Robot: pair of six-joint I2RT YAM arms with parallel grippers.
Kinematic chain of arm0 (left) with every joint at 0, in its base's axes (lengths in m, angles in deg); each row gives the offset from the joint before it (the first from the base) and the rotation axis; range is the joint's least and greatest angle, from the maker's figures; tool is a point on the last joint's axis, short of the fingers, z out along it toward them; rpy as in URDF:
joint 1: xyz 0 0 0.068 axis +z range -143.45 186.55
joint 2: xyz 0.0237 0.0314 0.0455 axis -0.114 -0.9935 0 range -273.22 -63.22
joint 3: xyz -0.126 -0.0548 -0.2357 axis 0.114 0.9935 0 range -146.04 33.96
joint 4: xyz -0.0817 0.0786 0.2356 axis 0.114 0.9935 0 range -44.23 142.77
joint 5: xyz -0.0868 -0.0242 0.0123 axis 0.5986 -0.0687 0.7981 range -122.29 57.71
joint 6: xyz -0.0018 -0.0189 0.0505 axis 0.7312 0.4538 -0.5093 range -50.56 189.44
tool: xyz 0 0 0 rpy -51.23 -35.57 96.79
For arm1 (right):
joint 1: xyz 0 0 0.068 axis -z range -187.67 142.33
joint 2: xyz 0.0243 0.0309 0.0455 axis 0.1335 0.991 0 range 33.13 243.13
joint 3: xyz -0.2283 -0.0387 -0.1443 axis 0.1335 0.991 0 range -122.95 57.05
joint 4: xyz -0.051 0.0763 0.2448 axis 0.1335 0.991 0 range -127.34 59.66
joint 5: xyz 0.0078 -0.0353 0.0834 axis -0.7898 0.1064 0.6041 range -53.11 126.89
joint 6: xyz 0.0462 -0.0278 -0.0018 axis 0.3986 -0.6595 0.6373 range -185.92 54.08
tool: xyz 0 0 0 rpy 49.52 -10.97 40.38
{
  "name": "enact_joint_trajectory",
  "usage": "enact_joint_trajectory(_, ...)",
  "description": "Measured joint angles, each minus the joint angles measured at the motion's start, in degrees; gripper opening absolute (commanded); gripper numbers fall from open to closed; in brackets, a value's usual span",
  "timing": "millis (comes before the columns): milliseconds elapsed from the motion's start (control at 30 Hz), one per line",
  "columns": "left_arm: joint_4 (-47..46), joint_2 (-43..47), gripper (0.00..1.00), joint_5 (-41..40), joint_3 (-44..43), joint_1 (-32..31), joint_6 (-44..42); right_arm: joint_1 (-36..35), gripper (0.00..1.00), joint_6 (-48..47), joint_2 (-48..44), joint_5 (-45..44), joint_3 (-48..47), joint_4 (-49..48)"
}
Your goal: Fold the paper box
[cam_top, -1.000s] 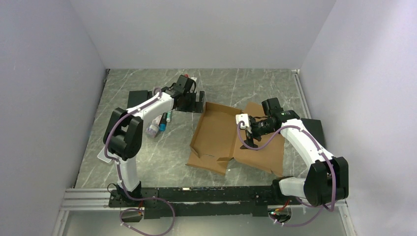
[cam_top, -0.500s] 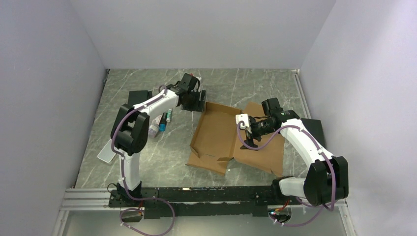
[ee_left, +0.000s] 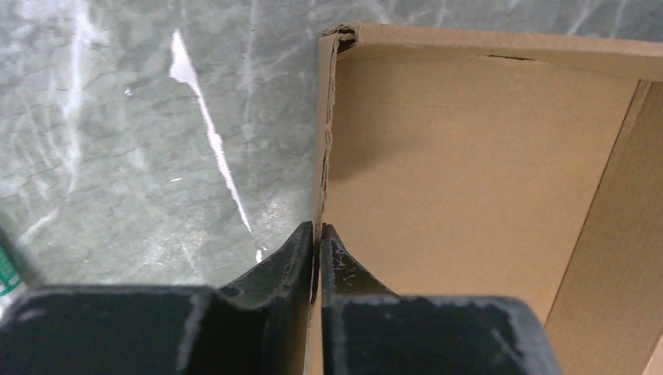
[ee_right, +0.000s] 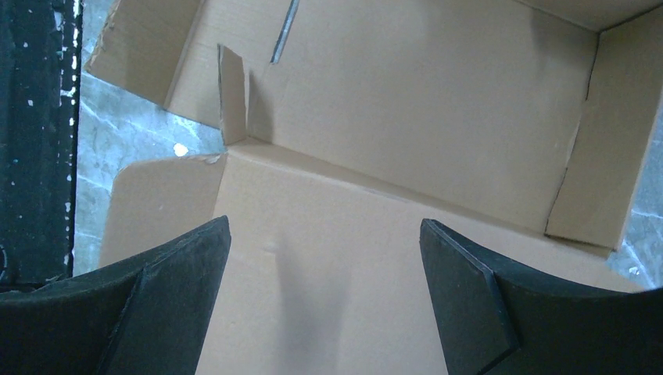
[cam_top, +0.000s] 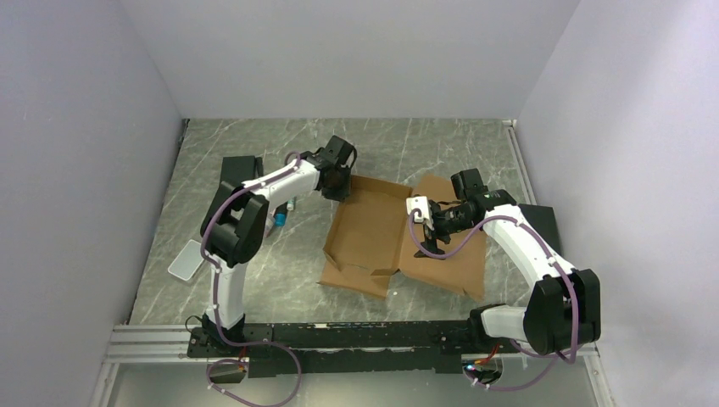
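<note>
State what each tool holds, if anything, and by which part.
The left tool pinches the paper box by one upright side wall. The right tool, open, holds nothing.

Nothing legible here, tbh. The paper box (cam_top: 365, 236) is plain unprinted cardboard, and any labels on the small bottles (cam_top: 279, 218) are way too tiny to read.

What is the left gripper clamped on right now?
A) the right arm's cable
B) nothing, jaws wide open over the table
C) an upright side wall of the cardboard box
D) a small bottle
C: in the left wrist view the left gripper has its fingertips pinched together on the thin upright wall of the paper box.
</note>
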Motion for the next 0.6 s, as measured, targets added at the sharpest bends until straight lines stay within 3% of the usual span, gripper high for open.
enact_joint_trajectory(100,0.52,0.02,0.02,-2.99,0.04,0.0,2.73,0.0,0.94,0.44,0.0,0.07,-0.04,0.0)
enact_joint_trajectory(367,2.4,4.07,0.0,-11.13,4.85,0.02,14.67,0.61,0.94,4.26,-0.02,2.62,-1.79,0.07)
enact_joint_trajectory(600,2.84,9.84,0.0,-15.98,12.63,0.24,30.32,2.62,0.92,17.25,-0.28,3.96,-2.34,-6.56)
